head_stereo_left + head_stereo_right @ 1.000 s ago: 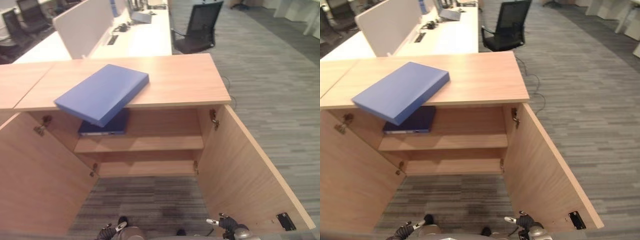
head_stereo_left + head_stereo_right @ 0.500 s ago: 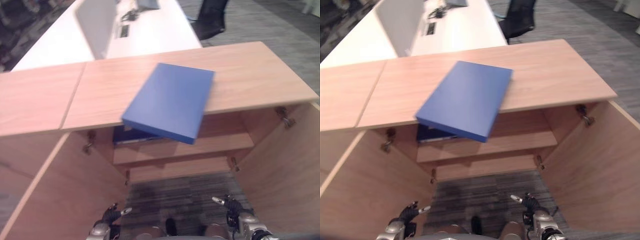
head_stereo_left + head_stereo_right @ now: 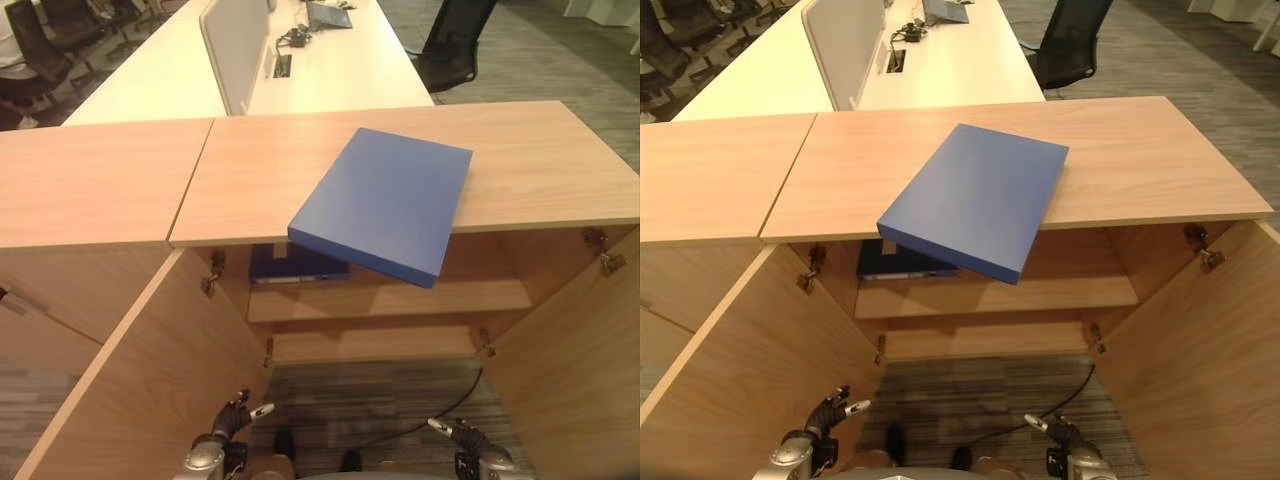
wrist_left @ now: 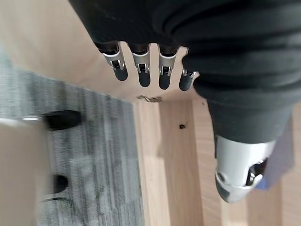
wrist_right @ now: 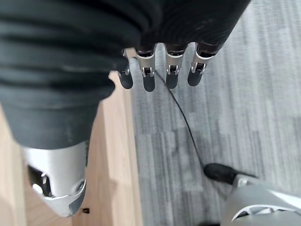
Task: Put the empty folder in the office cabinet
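Observation:
A flat blue folder (image 3: 385, 200) lies on the wooden cabinet top (image 3: 540, 150), turned at an angle, with its near corner overhanging the front edge. Below it the cabinet stands with both doors swung wide. A darker blue folder (image 3: 292, 268) rests on the left end of the upper shelf (image 3: 420, 298). My left hand (image 3: 222, 436) hangs low in front of the left door, open and holding nothing, its fingers (image 4: 141, 66) straight. My right hand (image 3: 468, 446) hangs low by the right door, also open and holding nothing, its fingers (image 5: 160, 70) straight.
The left door (image 3: 150, 380) and right door (image 3: 585, 370) flank a strip of grey carpet (image 3: 370, 400) in front of the cabinet. Behind the cabinet runs a long white desk (image 3: 330, 70) with a divider panel (image 3: 235, 40). A black office chair (image 3: 455, 45) stands at the back right.
The whole picture has shifted, so the camera has moved. The blue folder still lies on the cabinet top and both hands still hang low.

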Available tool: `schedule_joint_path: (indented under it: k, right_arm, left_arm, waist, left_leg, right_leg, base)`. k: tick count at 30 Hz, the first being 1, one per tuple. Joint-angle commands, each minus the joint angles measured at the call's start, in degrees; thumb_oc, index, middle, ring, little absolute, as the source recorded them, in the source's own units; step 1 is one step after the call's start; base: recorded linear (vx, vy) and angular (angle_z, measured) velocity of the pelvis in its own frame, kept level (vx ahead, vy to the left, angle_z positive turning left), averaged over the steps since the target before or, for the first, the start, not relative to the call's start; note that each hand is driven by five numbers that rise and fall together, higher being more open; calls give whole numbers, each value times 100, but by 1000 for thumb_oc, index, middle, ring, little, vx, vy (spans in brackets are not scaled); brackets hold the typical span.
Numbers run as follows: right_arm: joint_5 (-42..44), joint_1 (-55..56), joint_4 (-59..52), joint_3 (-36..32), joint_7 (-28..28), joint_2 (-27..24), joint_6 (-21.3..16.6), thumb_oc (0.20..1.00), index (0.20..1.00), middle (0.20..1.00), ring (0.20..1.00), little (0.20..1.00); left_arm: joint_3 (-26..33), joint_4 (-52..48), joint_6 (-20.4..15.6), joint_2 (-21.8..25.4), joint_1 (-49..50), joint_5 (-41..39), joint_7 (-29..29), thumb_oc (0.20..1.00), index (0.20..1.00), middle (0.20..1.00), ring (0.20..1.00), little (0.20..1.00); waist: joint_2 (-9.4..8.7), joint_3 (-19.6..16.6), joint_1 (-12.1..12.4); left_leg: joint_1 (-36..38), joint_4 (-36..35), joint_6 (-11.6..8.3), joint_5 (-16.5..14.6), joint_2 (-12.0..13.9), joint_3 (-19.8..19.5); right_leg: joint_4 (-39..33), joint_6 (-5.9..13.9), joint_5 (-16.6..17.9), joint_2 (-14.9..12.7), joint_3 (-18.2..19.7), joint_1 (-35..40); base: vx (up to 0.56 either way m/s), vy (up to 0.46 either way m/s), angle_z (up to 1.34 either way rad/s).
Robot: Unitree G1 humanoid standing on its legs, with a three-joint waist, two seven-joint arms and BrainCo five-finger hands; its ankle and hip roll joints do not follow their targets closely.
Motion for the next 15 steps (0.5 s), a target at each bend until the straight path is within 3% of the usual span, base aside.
schedule_joint_path:
  k: [1,15]
  right_arm:
    - [-78,-136,45,155,88,-9,6,1000,1000,1000,1000,1000]
    - [-175,-59,14,245,47,80,-43,1000,1000,1000,1000,1000]
  left_arm:
    - [-7,128,-78,64,-21,122,-73,1000,1000,1000,1000,1000]
    - [4,709,-73,-67,-118,395,52,1000,1000,1000,1000,1000]
  waist:
    - [-52,-91,113]
    - [-30,-99,63]
  left_leg:
    - [-15,-27,160,-13,-229,92]
    - [183,-27,168,-171,-257,124]
  right_leg:
    - [-490,1041,397,-592,153,172]
    - [-490,1107,376,-637,232,286]
  base:
    - [121,115,-31]
    - [27,12,-2]
